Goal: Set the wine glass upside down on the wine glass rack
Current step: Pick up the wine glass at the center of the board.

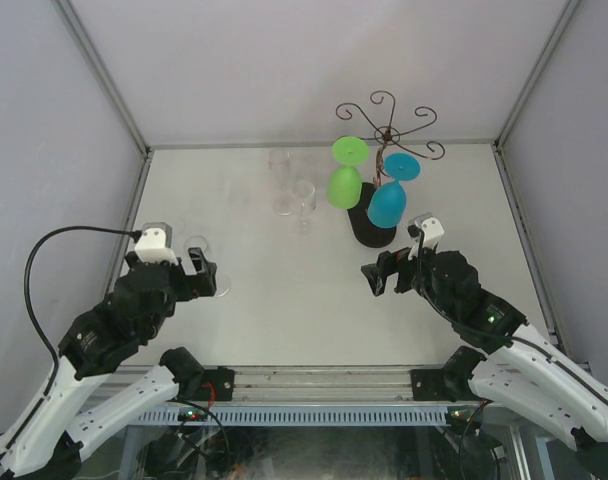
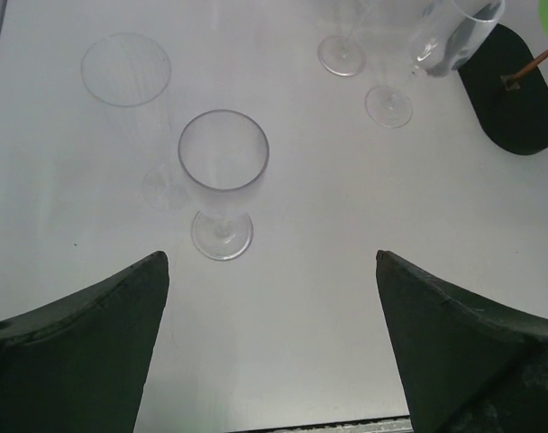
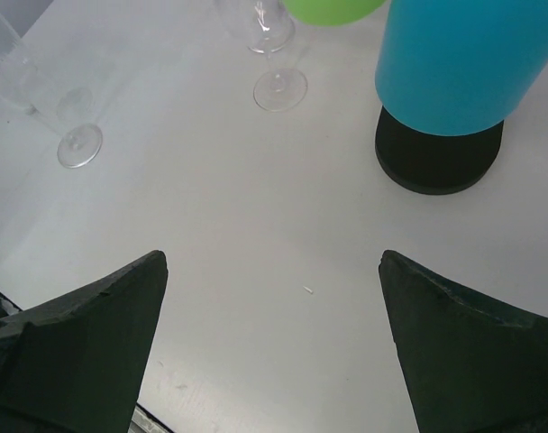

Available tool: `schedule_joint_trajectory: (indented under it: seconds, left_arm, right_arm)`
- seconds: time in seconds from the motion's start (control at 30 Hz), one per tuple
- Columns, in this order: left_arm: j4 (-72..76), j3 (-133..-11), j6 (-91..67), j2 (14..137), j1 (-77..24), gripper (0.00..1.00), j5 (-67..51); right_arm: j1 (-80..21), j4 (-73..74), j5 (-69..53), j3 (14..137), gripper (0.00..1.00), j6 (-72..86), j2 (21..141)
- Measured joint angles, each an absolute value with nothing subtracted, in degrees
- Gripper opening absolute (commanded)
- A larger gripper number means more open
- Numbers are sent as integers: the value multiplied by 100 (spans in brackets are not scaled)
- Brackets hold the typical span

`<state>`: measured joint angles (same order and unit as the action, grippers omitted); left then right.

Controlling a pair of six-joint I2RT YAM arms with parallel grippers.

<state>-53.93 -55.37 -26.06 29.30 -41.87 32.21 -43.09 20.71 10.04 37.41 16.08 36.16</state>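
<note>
My left jaws stand wide apart and empty, lined up on the clear wine glass (image 2: 223,171), which stands upright on the desk (image 2: 328,271) left of centre in the left wrist view. My right jaws gape empty too. The wine glass rack (image 1: 387,132), upper right in the top view, holds a green glass (image 1: 345,186) and a blue glass (image 1: 387,203) bowl-down, so I judge several arms are free.

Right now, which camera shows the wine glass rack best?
Top external: the wine glass rack shows its curled arms, stem and black base, with a green glass and a blue glass hanging. Left wrist catches only its base and some stem; right wrist only the base behind the blue glass.
</note>
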Motion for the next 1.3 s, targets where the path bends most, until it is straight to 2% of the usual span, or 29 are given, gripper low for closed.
schedule_joint_trajectory:
  seconds: [0.37, 0.87, 1.3]
  left_arm:
    - [-5417, -5513, -2792, 3573, -4178, 100, 3538]
    - [-4639, -5133, -3151, 4421, -3841, 100, 3774]
    - [-3975, -5037, -3135, 4886, -3181, 99, 3795]
  right_arm:
    - [-4309, 2121, 880, 3345, 100, 2119, 3588]
    - [-4309, 2126, 777, 3065, 100, 2338, 3389]
    - [-4309, 2106, 701, 2847, 100, 2456, 3363]
